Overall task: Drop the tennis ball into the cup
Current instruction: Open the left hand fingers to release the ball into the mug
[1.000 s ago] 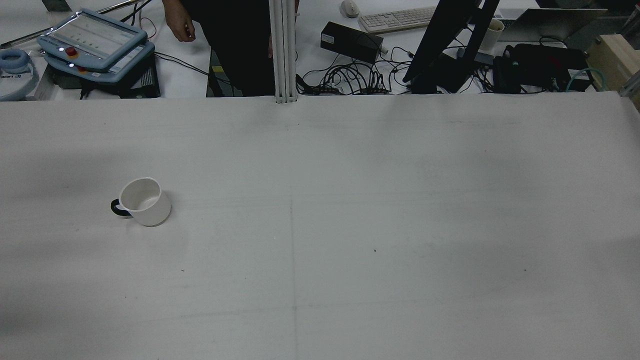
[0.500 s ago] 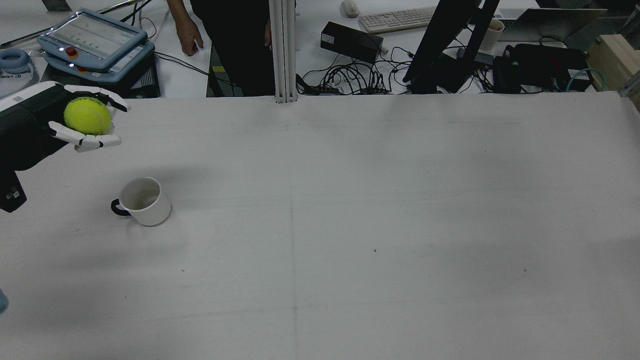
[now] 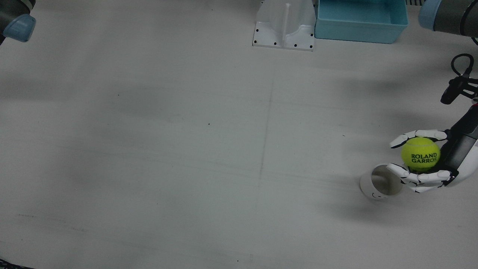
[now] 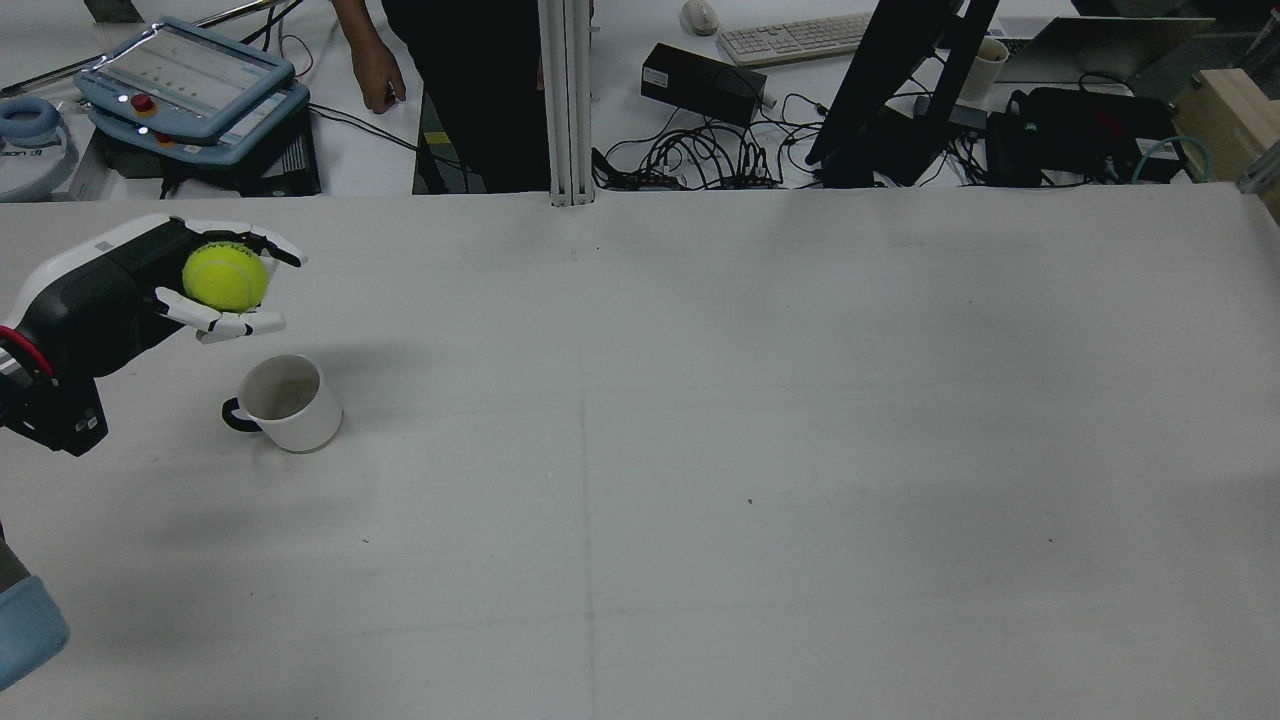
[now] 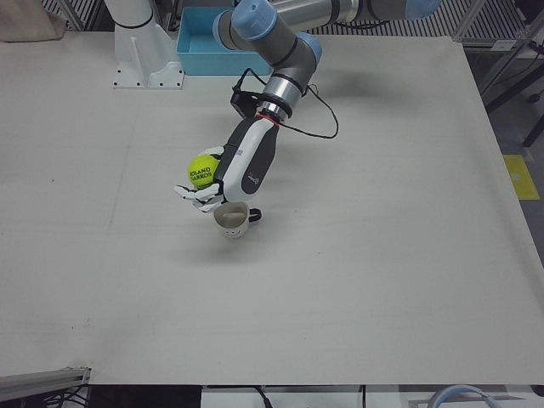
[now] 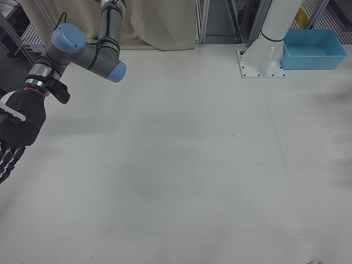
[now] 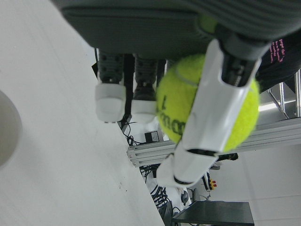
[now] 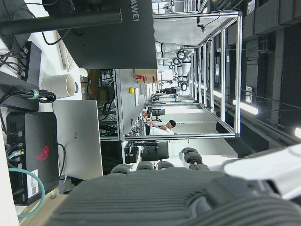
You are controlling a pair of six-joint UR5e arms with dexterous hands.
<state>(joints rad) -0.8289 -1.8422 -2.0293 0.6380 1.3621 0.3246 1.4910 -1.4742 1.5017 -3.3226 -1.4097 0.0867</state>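
One wide white table (image 4: 760, 420) carries a white cup (image 4: 290, 403) near its left side. Above and just beside the cup, the left robot hand (image 4: 190, 285) grips a yellow tennis ball (image 4: 225, 277). Off at the right edge, the right robot hand (image 6: 12, 144) hangs with fingers spread, empty.

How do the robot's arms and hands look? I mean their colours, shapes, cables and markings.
Both arms are grey tubes with light blue joint caps. The left hand has a black and white palm housing, white segmented fingers with dark joints, a red wrist ring and a looping black cable. The right hand looks dark with a red ring too.
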